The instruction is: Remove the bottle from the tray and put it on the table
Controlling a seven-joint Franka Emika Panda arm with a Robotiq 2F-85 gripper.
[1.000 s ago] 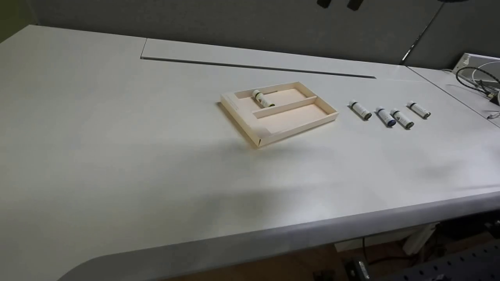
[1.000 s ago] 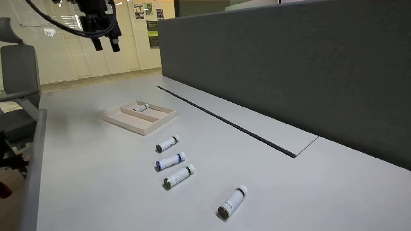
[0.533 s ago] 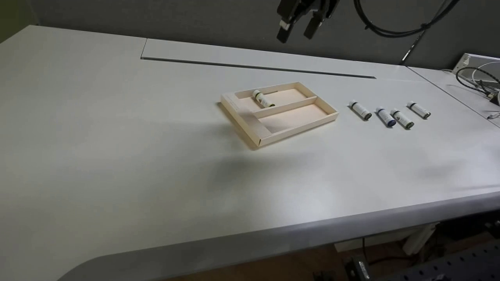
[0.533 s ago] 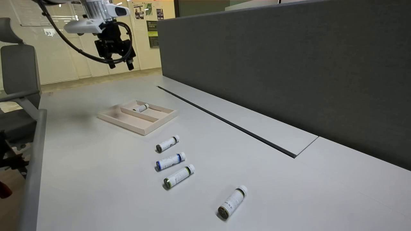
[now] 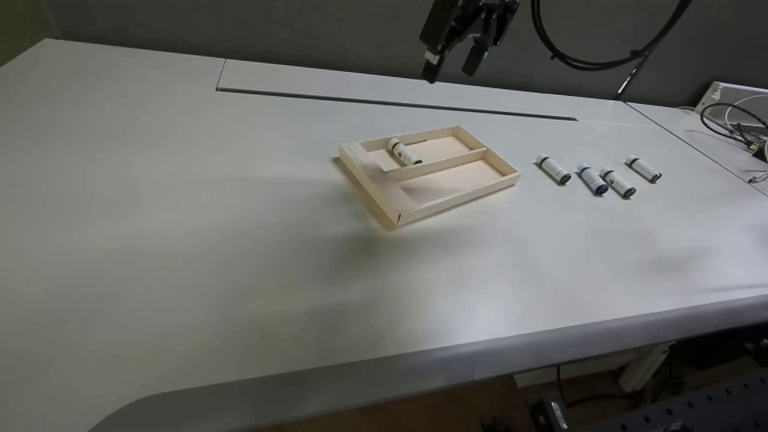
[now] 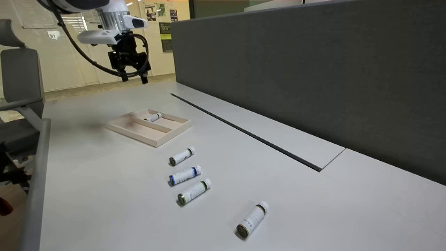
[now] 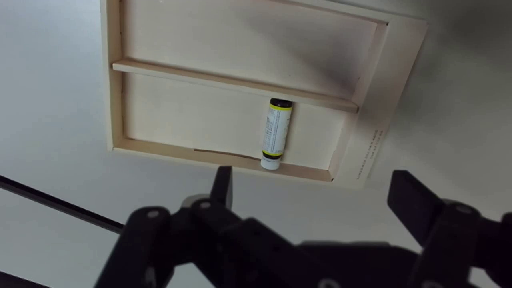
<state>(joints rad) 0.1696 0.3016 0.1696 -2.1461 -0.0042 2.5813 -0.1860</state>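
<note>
A Robotiq gripper (image 5: 450, 74), jaws apart, hangs above a white table (image 5: 240, 252), where a yellow-banded vial (image 7: 276, 129) lies in a wooden tray (image 5: 453, 180), in the compartment nearer the dark slot (image 7: 60, 204).

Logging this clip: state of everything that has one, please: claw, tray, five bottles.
Claw: open, in the air, empty.
Tray: upright on the table, open on top.
Tray bottle: capped, lying in the compartment nearer the slot.
Bottle nearest the tray: capped, lying on the table.
Blue-banded bottle: capped, lying on the table.
Green-banded bottle: capped, lying on the table.
Bottle farthest from the tray: capped, lying.
</note>
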